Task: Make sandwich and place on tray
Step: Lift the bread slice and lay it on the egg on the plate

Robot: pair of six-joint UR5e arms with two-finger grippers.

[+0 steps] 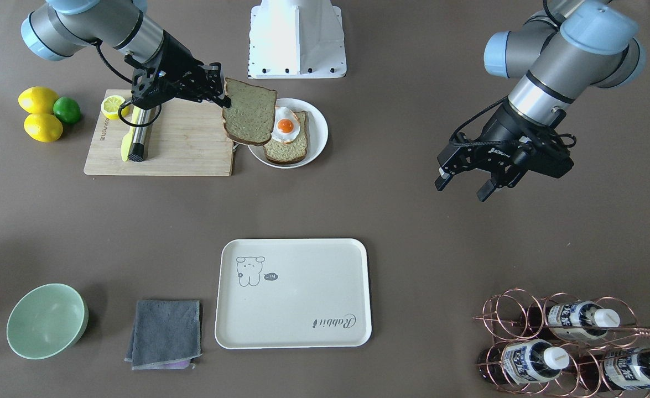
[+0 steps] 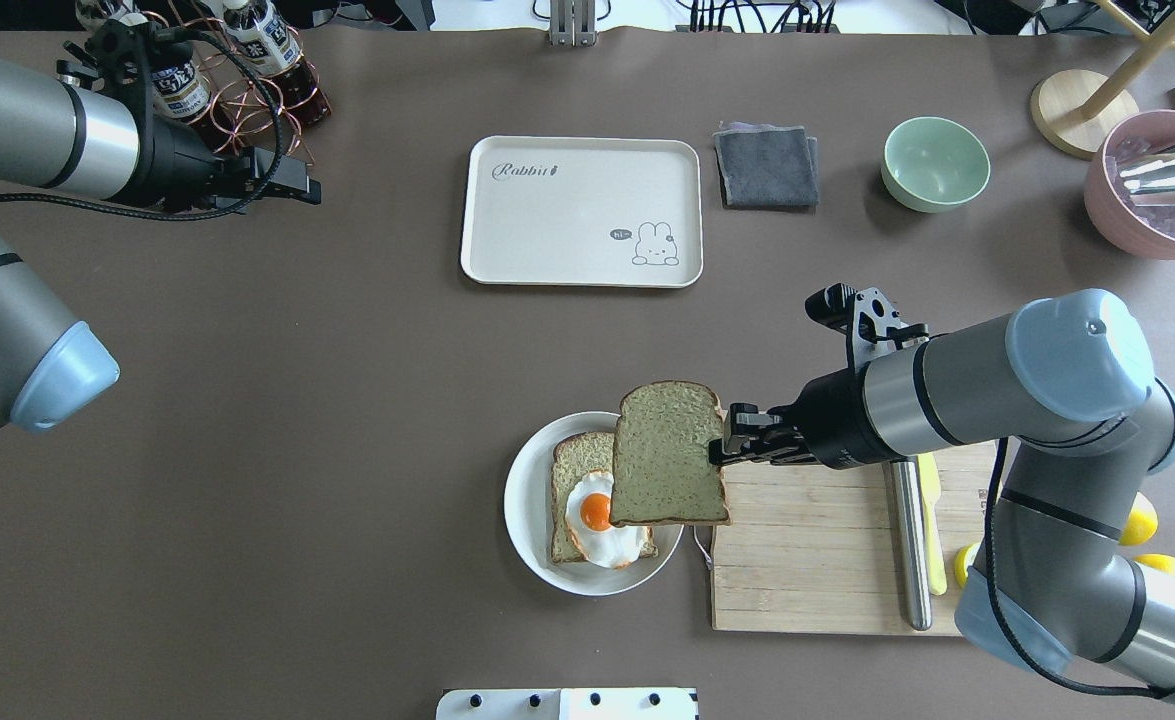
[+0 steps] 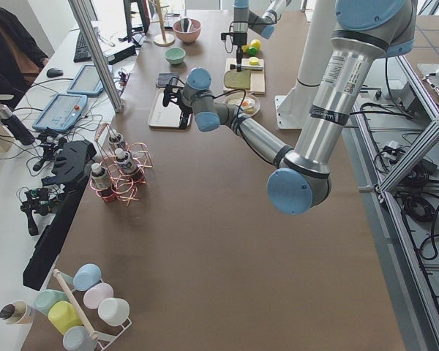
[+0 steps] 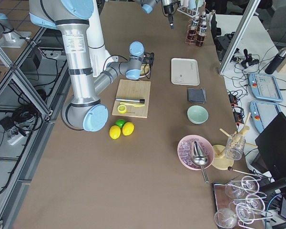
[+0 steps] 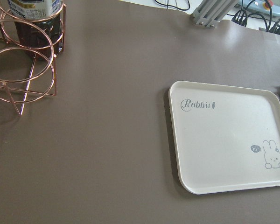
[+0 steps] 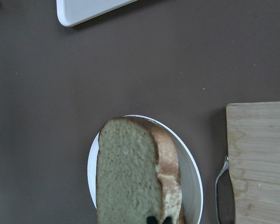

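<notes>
Bread slice [image 2: 669, 455] hangs pinched in right gripper [image 2: 722, 444], above egg [image 2: 595, 515].

My right jaws pinch one bread slice [image 1: 250, 112] by its edge, partly over the plate [image 1: 318, 132] where the other slice [image 1: 286, 152] carries the egg [image 1: 286, 126]. My left jaws hang spread, well apart.

Robotics lab: aluminium framing [image 3: 96, 55], teach pendants [image 3: 58, 111], loose floor cables [image 3: 417, 208].

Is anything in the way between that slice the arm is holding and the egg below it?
Nothing visible. The right gripper holds the slice partly over the egg on the plate, with only air between them.
</notes>
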